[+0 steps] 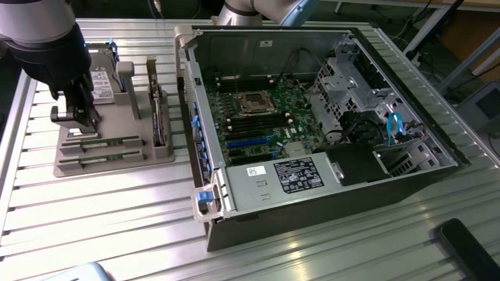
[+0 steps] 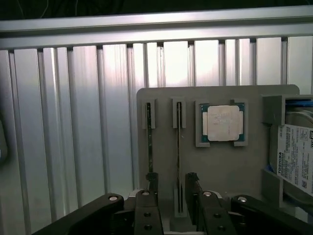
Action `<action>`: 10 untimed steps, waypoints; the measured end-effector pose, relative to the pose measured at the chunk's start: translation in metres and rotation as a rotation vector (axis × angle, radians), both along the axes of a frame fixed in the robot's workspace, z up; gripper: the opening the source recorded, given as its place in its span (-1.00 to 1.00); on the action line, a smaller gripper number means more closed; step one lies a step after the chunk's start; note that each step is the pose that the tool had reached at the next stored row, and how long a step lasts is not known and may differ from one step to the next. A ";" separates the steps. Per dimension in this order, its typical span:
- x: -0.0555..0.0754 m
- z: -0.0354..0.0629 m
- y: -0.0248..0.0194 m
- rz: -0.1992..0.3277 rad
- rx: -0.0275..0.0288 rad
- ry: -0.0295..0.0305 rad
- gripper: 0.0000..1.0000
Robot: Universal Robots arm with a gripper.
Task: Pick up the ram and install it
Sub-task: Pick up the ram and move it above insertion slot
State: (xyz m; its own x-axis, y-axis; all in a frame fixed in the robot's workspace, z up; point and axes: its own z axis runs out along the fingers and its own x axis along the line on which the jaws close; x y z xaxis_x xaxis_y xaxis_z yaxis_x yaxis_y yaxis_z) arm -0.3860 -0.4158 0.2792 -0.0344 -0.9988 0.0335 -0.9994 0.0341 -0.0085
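Open PC case (image 1: 258, 44) on slatted surface (image 1: 102, 228); grey holder (image 1: 93, 168) beside it carries a processor chip (image 2: 224, 122) and hard drive (image 2: 296, 156).

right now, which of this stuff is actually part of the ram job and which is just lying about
In the job: gripper, open astride one ram stick; grey holder; motherboard in the open computer case.
Lying about: other ram stick; processor chip; hard drive; expansion card.

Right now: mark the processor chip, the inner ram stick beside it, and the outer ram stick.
processor chip (image 2: 223, 122), wrist view, centre of its silver lid.
inner ram stick (image 2: 179, 147), wrist view, middle of its edge.
outer ram stick (image 2: 149, 147), wrist view, middle of its edge.
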 end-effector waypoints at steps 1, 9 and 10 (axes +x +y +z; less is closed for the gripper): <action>0.000 -0.0004 -0.0036 0.000 0.0000 0.0001 -0.29; 0.000 -0.0332 -0.0180 0.002 0.0000 0.0005 -0.29; 0.000 -0.0332 -0.0180 0.002 -0.0001 0.0006 -0.29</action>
